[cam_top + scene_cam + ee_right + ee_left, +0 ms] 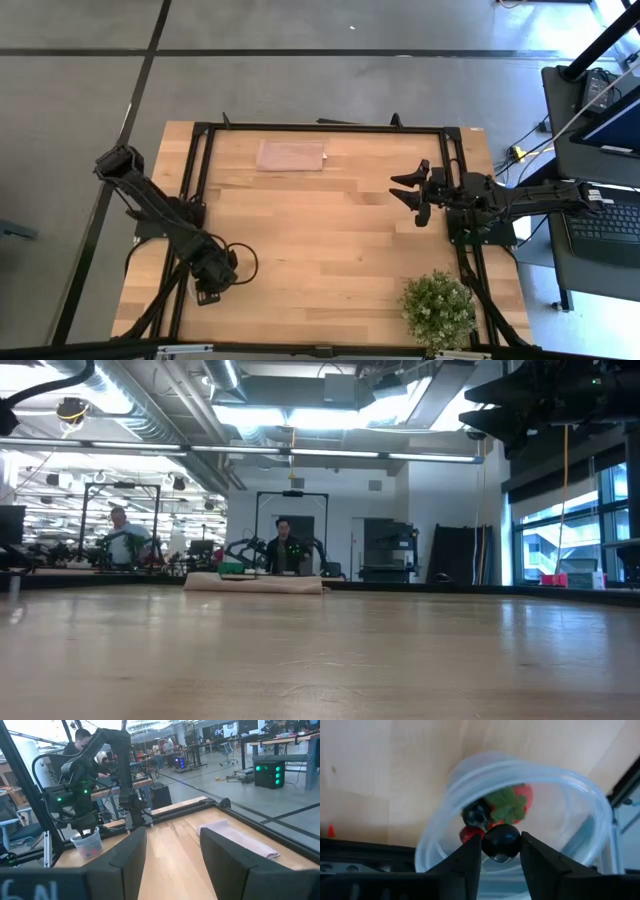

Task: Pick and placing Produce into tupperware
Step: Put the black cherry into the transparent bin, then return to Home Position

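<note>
I read the left gripper [501, 851] as pinching a dark berry [501, 842] directly over the tupperware [580, 795], which sits at the table's [330, 240] near-left edge. Inside the tub I see a strawberry [512, 802] and another dark berry [476, 813] (further contents unclear). The right gripper [408, 192] hangs spread and empty above the right side, well apart, with the cloth [291, 156] at the far edge.
</note>
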`<state>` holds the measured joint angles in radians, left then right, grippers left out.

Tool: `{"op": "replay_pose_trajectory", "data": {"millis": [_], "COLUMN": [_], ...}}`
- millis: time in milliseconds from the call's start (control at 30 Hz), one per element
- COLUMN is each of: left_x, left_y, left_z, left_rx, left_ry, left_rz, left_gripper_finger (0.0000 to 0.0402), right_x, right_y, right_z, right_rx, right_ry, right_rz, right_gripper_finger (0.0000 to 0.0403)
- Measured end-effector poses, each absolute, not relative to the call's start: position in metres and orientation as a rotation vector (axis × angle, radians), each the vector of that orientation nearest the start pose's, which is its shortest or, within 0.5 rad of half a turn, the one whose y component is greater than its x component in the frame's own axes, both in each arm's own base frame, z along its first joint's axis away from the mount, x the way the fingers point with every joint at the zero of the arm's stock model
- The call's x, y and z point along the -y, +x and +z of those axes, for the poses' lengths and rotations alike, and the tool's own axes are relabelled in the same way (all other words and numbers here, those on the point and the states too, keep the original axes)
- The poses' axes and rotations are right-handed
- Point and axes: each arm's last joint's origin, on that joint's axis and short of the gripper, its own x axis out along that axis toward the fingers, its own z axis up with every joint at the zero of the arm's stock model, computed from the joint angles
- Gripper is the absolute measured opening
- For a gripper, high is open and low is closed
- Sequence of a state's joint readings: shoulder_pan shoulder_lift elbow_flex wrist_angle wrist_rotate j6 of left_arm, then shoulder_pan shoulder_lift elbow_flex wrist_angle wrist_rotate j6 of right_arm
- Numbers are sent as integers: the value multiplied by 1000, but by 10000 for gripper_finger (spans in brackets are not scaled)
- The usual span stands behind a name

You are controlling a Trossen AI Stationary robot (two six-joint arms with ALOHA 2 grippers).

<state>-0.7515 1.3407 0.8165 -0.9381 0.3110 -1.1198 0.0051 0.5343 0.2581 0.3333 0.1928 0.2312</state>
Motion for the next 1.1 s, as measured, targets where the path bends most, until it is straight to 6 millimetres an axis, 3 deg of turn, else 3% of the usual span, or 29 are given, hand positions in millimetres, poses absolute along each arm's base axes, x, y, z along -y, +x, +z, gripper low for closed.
{"op": "replay_pose_trajectory", "data": {"millis": [200,400,533,667,833,967,1100], "left_x": [150,151,148,129,89,66,54], "left_y": [149,147,145,142,130,123,126], "left_z": [194,196,221,271,331,365,390], "left_rx": [-1702,-1734,-1697,-1411,-792,-384,-201], "left_ry": [-476,-486,-512,-523,-417,-253,-29], "left_rz": [85,36,-65,-30,122,225,175], "left_gripper_finger": [158,175,175,169,162,161,166], "right_x": [5,5,5,6,9,13,14], "right_y": [141,141,141,140,140,139,144], "right_z": [234,234,238,250,285,323,356], "right_rx": [78,80,118,165,174,183,166], "right_ry": [236,236,239,255,213,181,98], "right_rz": [-181,-180,-176,-175,-203,-231,-215], "right_gripper_finger": [188,188,188,188,188,188,188]}}
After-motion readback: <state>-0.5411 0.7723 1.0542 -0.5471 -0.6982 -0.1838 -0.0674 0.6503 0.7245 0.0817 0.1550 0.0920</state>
